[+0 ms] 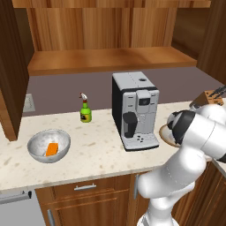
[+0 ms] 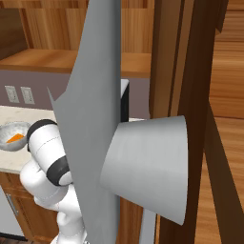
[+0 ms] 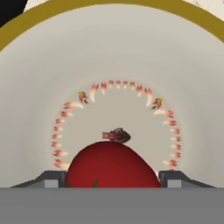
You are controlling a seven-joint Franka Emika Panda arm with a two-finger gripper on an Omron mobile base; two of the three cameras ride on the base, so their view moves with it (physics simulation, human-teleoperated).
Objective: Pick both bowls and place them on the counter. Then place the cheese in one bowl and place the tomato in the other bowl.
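The worktop (image 1: 101,148), long beige speckled stone over wooden cabinet fronts, carries everything. A black and silver coffee machine (image 1: 134,110) stands upright near its middle, with a small green spray bottle (image 1: 85,111) to its left by the wall and a knife block (image 1: 208,98) at the far right. The grey-white marbled bowl (image 1: 48,145) sits on the left part of the worktop, well apart from the arm, and the orange cheese (image 1: 52,149) wedge already lies inside it. The shallow beige-tan bowl (image 1: 167,134) rests on the worktop just right of the coffee machine, mostly hidden by the arm's elbow; in the hand view its pale inside (image 3: 113,61) with a ring of small red marks lies straight ahead of the hand (image 3: 112,178). The tomato (image 3: 112,166) sits between the two finger tips (image 3: 52,179), directly over the bowl's centre. The fingers stand wide on either side of it; whether they grip it or have let go I cannot tell
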